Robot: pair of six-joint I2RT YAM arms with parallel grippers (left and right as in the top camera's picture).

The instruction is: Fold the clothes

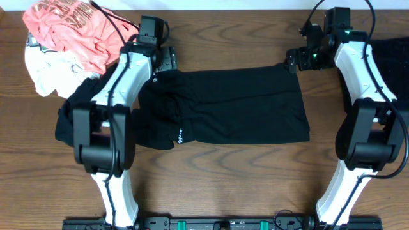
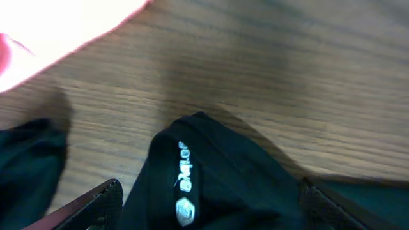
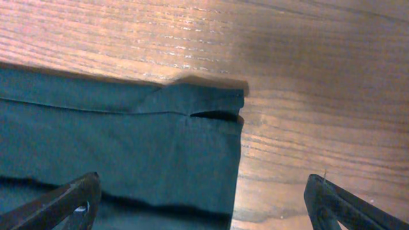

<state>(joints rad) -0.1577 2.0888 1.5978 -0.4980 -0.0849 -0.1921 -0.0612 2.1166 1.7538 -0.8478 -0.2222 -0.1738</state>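
1. A wooden table [image 1: 243,172] is filling the whole overhead frame.
2. A black garment [image 1: 236,105] is lying spread flat across the centre of the frame. Its left part is bunching into folds and its right edge is running straight.
3. Two white arms are reaching up from the bottom edge. The left arm [image 1: 121,83] is standing at the frame's left, over the garment's crumpled end. The right arm [image 1: 361,70] is standing at the frame's right, beside the garment.
4. A coral shirt [image 1: 70,29] is lying heaped in the upper left corner.
5. A white cloth [image 1: 45,70] is sticking out from under it, just below.
6. A black heap [image 1: 67,118] is sitting at the left edge, partly behind the left arm.
7. A dark cloth [image 1: 393,57] is showing at the right edge.
8. The left claw [image 1: 166,61] is hanging at the garment's upper left edge. In its wrist view the claw [image 2: 211,198] is released, its jaws spread wide with a raised fold of the garment between them.
9. The right claw [image 1: 293,61] is hanging at the garment's upper right corner. In its wrist view the claw [image 3: 204,191] is released too, jaws wide apart above the corner, grasping nothing.
10. A small white logo [image 2: 184,176] is showing on the fold.
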